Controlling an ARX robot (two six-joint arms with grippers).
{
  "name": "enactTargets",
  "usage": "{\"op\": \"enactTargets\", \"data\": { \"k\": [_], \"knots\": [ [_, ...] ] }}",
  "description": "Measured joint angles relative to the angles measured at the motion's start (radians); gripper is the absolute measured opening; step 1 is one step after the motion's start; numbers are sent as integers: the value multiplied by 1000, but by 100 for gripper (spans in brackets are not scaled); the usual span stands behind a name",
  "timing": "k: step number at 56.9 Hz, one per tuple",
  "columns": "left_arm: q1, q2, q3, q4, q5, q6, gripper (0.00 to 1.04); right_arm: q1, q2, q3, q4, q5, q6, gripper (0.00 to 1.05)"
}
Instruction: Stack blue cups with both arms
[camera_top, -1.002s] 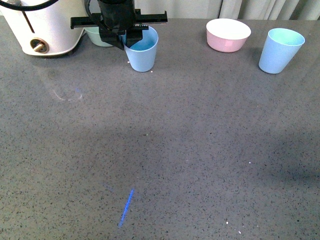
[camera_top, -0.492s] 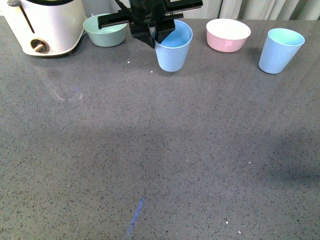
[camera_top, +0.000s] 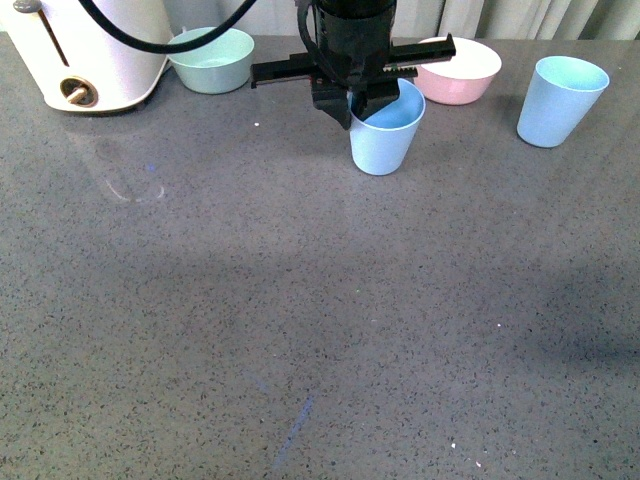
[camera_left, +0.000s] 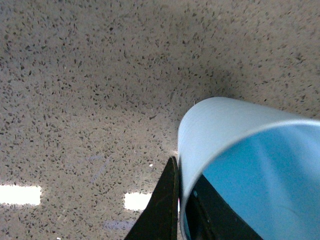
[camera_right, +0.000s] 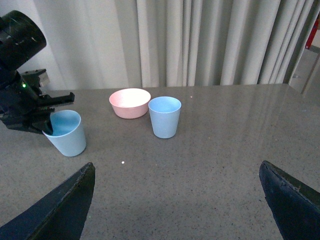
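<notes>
Right now the left arm (camera_top: 345, 40) is reaching over the far part of the bench (camera_top: 300, 300), and the left jaws are pinching the rim of a blue cup (camera_top: 385, 135). The left wrist view is showing this up close: one black finger (camera_left: 161, 205) is lying against the outside of the cup wall (camera_left: 215, 130), while the other is sitting inside it. The cup is hanging mouth-up just in front of the pink bowl (camera_top: 462, 70) (whether its base is touching the bench I cannot tell).

A second cup (camera_top: 560, 100) is standing upright near the far right corner, apart from the pink bowl and well apart from the held one. A green bowl (camera_top: 212, 58) is sitting further left, beside a white appliance (camera_top: 95, 55).

From the right wrist, the held cup (camera_right: 65, 132), the pink bowl (camera_right: 130, 102) and the second cup (camera_right: 165, 117) are all showing ahead, in front of a pale curtain (camera_right: 200, 40). The right jaws are spread wide, their dark fingers (camera_right: 70, 200) gripping nothing.
</notes>
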Motion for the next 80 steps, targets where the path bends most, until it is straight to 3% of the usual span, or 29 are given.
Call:
{"op": "enactTargets", "data": {
  "k": [20, 38, 56, 72, 80],
  "knots": [
    [-28, 60, 116, -59, -23, -8, 3, 0, 0, 0, 0, 0, 0, 96],
    [-28, 110, 180, -67, 2, -7, 57, 0, 0, 0, 0, 0, 0, 96],
    [-24, 122, 288, -113, -2, 1, 97, 0, 0, 0, 0, 0, 0, 96],
    [-6, 198, 438, -196, -13, 15, 97, 0, 0, 0, 0, 0, 0, 96],
    [6, 128, 317, -100, -22, 28, 96, 0, 0, 0, 0, 0, 0, 96]
  ]
}}
